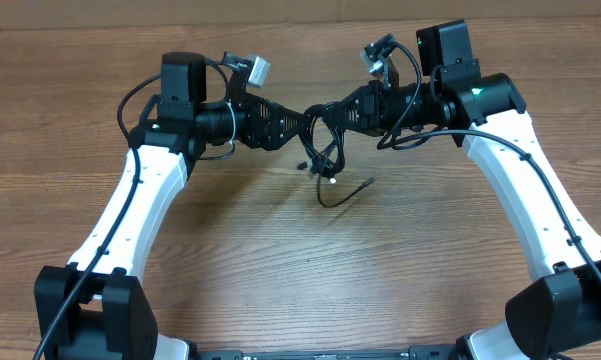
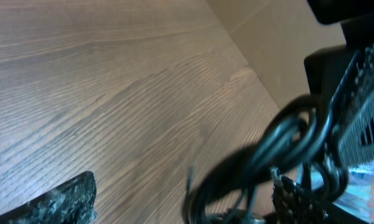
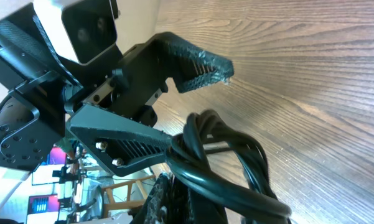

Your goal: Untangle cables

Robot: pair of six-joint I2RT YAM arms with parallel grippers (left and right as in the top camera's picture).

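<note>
We see the two arms meeting tip to tip in the upper middle of the overhead frame, above the wood-grain table point(image 1: 280, 260). The right end effector point(image 1: 332, 112) is closed on the cables point(image 1: 324, 148). These form a small knotted bundle of thin black cords hanging just below the meeting point, near the centre of the frame. One loose end point(image 1: 358, 186) trails to the lower right and hangs above the table. The left end effector point(image 1: 302, 118) has its jaws wide apart and clamps nothing. In the right wrist view its upper finger point(image 3: 199, 62) stands clear of the bundle, while its lower finger point(image 3: 121, 134) meets the looped cords at the lower middle of that frame. We cannot tell whether it passes through a loop or only touches one. In the left wrist view the bundle, close and blurred, fills the lower right and covers much of the dark hardware behind it. A beige panel point(image 2: 280, 43) borders the table at the upper right of that view. Overhead, the thicker arm wires point(image 1: 132, 100) curve beside each wrist, apart from the bundle, and a wrist camera point(image 1: 252, 68) sits above each end effector.
</note>
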